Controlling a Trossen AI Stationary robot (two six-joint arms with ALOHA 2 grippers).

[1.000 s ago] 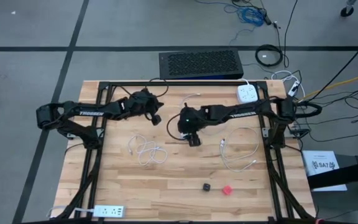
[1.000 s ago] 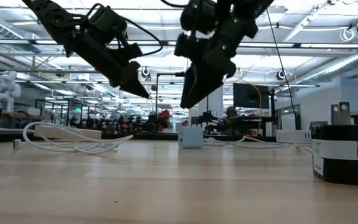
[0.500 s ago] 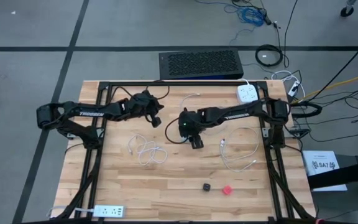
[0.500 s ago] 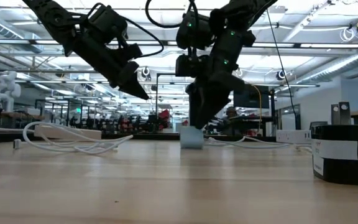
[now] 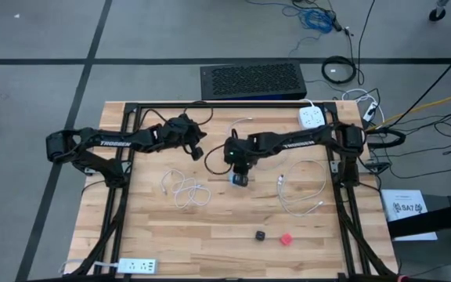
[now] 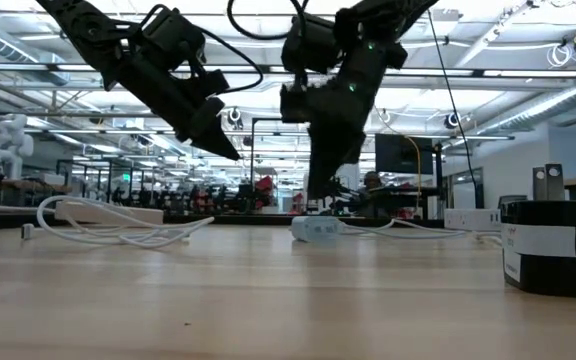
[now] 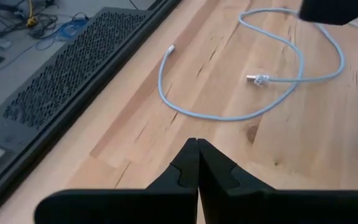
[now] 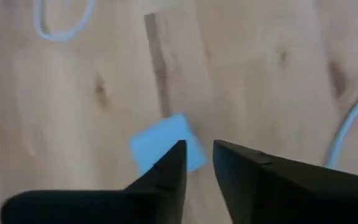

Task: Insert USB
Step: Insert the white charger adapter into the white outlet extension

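We see the USB charger block (image 5: 239, 179), a small pale-blue cube w/ a rounded white end, lying on its side on the bench (image 5: 210, 227) near centre, just below the right gripper (image 5: 240, 169). That gripper's fingers (image 8: 166, 171) stand narrow, a slim gap btwn them, nothing held. Vs 0.5 s ago, the block stood upright under the gripper; now it's tipped over and the gripper sits lower. Left gripper (image 5: 196, 150) hangs shut over the bench's back-left, empty. White cables (image 5: 185, 190) lie nearby.
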